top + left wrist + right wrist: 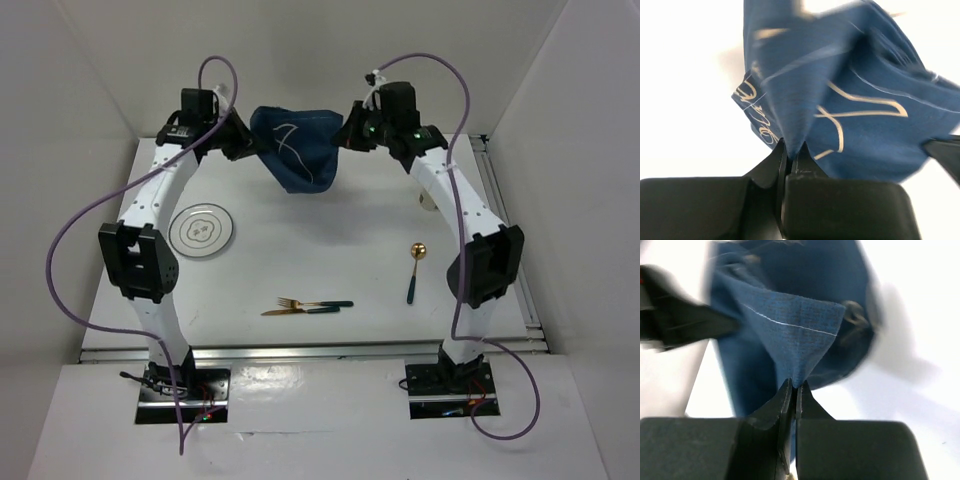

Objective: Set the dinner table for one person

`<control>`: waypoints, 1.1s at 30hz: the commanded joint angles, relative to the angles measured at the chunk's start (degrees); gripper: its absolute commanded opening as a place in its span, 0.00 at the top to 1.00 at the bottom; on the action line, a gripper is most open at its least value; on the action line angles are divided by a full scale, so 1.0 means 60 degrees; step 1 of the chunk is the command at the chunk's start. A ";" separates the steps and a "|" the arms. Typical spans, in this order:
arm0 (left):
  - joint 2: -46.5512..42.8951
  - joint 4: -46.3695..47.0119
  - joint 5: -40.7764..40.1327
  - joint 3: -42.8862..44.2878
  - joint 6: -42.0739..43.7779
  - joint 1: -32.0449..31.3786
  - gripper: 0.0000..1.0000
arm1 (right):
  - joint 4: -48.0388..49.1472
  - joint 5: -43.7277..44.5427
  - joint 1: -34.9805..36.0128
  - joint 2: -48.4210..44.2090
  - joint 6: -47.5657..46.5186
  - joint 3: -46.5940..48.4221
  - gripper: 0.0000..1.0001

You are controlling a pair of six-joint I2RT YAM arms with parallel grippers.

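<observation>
The navy-blue placemat (298, 150) with a white drawing hangs in the air above the back of the white dinner table (320, 270). My left gripper (250, 142) is shut on its left corner; the cloth (840, 100) is pinched between the fingertips (807, 162). My right gripper (345, 135) is shut on its right corner, and the cloth (790, 335) is pinched at the tips. A white plate (201, 231) lies at the left. A gold fork and knife with dark handles (308, 305) lie near the front centre. A gold spoon (416, 265) lies at the right.
A small cream object (428, 200) shows partly behind the right arm. Silver rails (320, 350) edge the table at the front and right side. White walls enclose the table. Purple cables loop from both arms.
</observation>
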 commanded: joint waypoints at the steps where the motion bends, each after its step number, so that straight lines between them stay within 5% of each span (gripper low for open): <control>1: -0.0969 -0.0708 -0.0354 -0.0491 0.0317 0.0010 1.00 | 0.1041 0.1155 -0.0056 -0.1586 0.0431 -0.2562 1.00; 8: -0.2114 0.0680 0.0010 -0.4771 0.0186 0.0098 1.00 | 0.2596 0.2375 -0.0159 -0.4867 0.2481 -0.8792 1.00; 13: -0.2335 0.1313 0.0202 -0.6312 0.0082 0.0098 1.00 | 0.2597 0.2493 -0.0071 -0.5837 0.3157 -1.1012 1.00; 22: -0.2058 0.0685 -0.0002 -0.4412 0.0258 0.0098 1.00 | 0.2332 0.2581 -0.0071 -0.5487 0.2600 -0.9596 1.00; 27: -0.0930 -0.0661 -0.0002 -0.1657 0.0564 0.0098 1.00 | 0.2245 0.3327 -0.0159 -0.4887 0.2469 -0.7954 1.00; 33: -0.1748 -0.0956 0.0026 -0.2382 0.1121 0.0185 1.00 | 0.3240 0.3562 -0.0159 -0.6173 0.2688 -0.9617 1.00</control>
